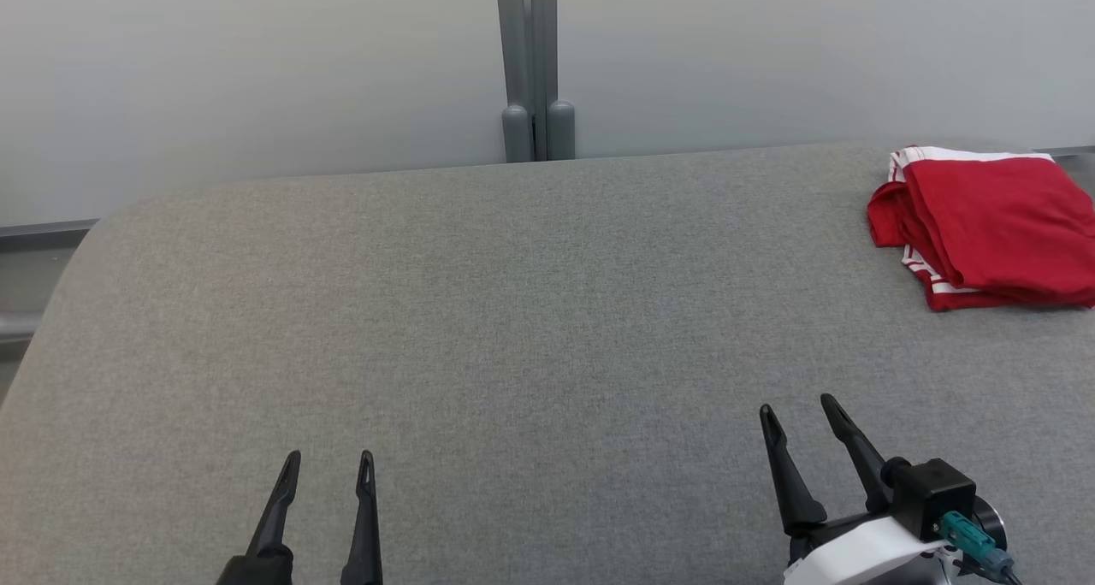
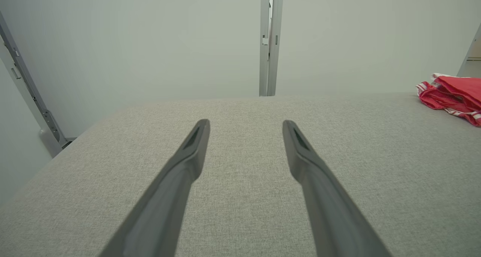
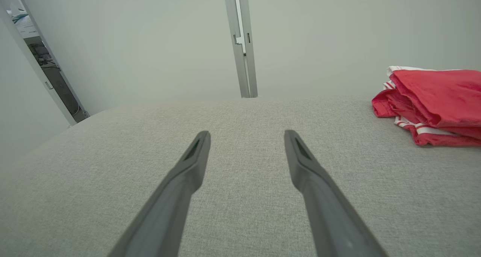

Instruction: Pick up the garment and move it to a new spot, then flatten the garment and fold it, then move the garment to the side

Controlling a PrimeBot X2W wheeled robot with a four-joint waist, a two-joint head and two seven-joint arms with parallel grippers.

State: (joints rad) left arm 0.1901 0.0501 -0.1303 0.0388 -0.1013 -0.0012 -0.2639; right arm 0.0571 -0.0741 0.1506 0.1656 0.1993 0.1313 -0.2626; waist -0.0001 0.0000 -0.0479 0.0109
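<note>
A red garment with white stripes [image 1: 992, 221] lies folded in a compact bundle at the far right of the grey fabric table [image 1: 513, 328]. It also appears at the right edge of the left wrist view as the garment [image 2: 453, 97], and larger in the right wrist view as the garment [image 3: 436, 99]. My left gripper [image 1: 329, 465] is held above the table at the near left, open with nothing between its fingers. My right gripper [image 1: 800, 410] sits at the near right, open and empty, well short of the garment.
A grey post [image 1: 535, 63] stands behind the table's far edge against a pale wall. The table's left edge [image 1: 51, 311] curves down at the left.
</note>
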